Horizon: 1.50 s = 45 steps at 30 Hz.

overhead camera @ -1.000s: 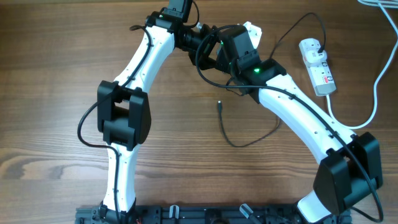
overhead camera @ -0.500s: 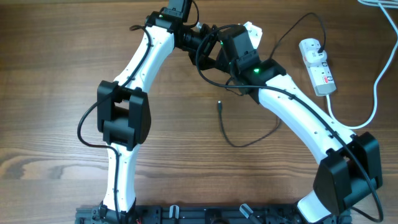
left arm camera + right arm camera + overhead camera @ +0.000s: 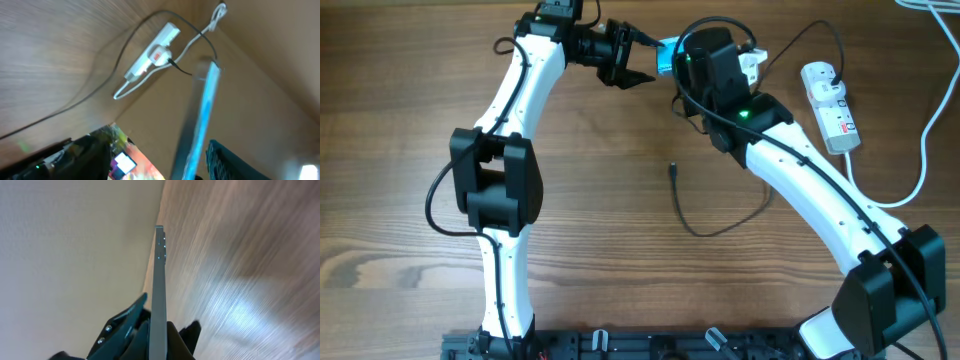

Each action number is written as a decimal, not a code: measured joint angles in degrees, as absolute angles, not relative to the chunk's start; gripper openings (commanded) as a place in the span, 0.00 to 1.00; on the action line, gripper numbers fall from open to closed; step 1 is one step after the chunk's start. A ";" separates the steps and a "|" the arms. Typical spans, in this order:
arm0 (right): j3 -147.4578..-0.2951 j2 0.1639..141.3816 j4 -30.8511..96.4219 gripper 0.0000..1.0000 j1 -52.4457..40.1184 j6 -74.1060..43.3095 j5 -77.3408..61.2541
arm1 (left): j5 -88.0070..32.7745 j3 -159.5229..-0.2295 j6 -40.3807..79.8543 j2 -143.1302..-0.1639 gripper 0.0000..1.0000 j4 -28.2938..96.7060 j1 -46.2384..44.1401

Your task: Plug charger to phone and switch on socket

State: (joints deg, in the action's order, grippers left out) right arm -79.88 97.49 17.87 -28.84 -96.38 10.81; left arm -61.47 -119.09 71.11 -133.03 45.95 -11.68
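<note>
My right gripper [image 3: 685, 62] is shut on the phone [image 3: 667, 56] and holds it on edge above the table's far side; in the right wrist view the phone [image 3: 159, 270] stands edge-on between the fingers [image 3: 160, 332]. My left gripper [image 3: 642, 62] is open just left of the phone's cyan end. In the left wrist view the phone [image 3: 204, 110] runs between its spread fingers [image 3: 160, 169], touching neither. The charger's black connector tip [image 3: 672, 170] lies free on the table. Its thin cable [image 3: 720, 228] loops right toward the socket [image 3: 832, 112], the white power strip, also in the left wrist view [image 3: 150, 55].
A thick white cord [image 3: 920, 150] curves from the power strip along the right edge of the table. The right arm spans the table's right half, above part of the charger cable. The table is brown wood.
My left gripper has drawn back to the left, away from my right gripper. The phone's cyan end now shows between them. My right gripper has shifted slightly up and toward the table's far side with the phone.
</note>
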 measured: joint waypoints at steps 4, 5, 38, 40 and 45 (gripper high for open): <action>-79.88 97.49 17.87 0.04 -28.84 -101.78 5.54 | -64.62 -119.09 73.43 -133.03 0.50 45.25 -11.68; -79.88 97.49 17.85 0.04 -28.84 -102.24 4.82 | -65.65 -119.09 73.67 -133.03 0.50 44.38 -11.68; -79.88 97.47 13.63 0.05 -28.49 -106.48 -1.02 | -70.78 -119.09 73.60 -132.84 0.34 42.54 -9.61; -79.88 97.47 13.43 0.05 -28.38 -106.48 -1.02 | -70.89 -119.09 73.60 -132.84 0.34 42.54 -9.19; -79.88 97.47 13.50 0.05 -28.29 -106.48 -1.06 | -71.13 -119.09 73.58 -132.84 0.29 42.54 -8.97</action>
State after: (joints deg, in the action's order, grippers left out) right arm -79.88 97.47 13.50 -28.29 -106.48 -1.06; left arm -71.13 -119.09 73.58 -132.84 42.54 -8.97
